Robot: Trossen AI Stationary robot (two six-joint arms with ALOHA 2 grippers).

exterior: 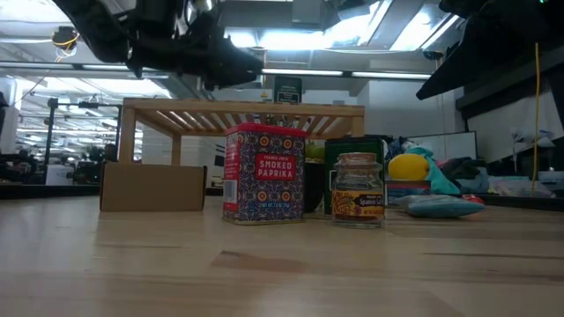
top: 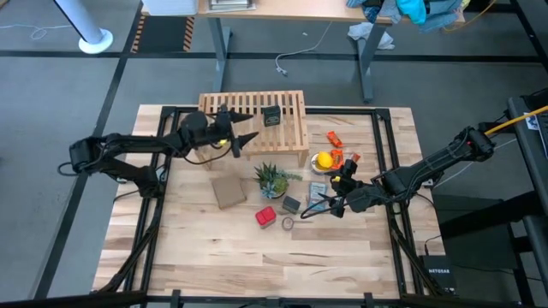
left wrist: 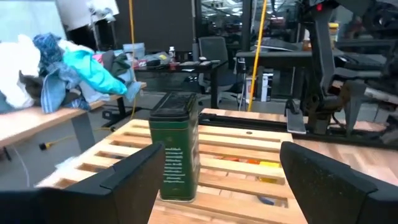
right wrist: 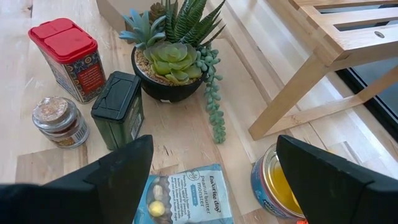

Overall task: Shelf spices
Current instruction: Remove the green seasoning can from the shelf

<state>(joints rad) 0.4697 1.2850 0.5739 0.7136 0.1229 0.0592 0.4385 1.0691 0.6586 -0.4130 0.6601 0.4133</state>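
A dark green tin (left wrist: pixel 176 146) stands upright on the slatted top of the light-wood shelf (top: pixel 291 128) at the table's far side. My left gripper (left wrist: pixel 227 180) hovers level over the shelf's left part, open, its fingers short of the tin and touching nothing. On the table in front of the shelf stand a red tin (right wrist: pixel 68 59), a second dark tin (right wrist: pixel 118 109) and a small round jar (right wrist: pixel 59 121). My right gripper (right wrist: pixel 214 180) hangs open to their right, above a blue packet (right wrist: pixel 186 193), slanting down.
A potted succulent (right wrist: pixel 174 53) stands between the tins and the shelf. A cardboard box stands left of it. A yellow lemon on an open can and orange items (top: pixel 336 137) sit to the right, near the shelf's right leg (right wrist: pixel 311 68).
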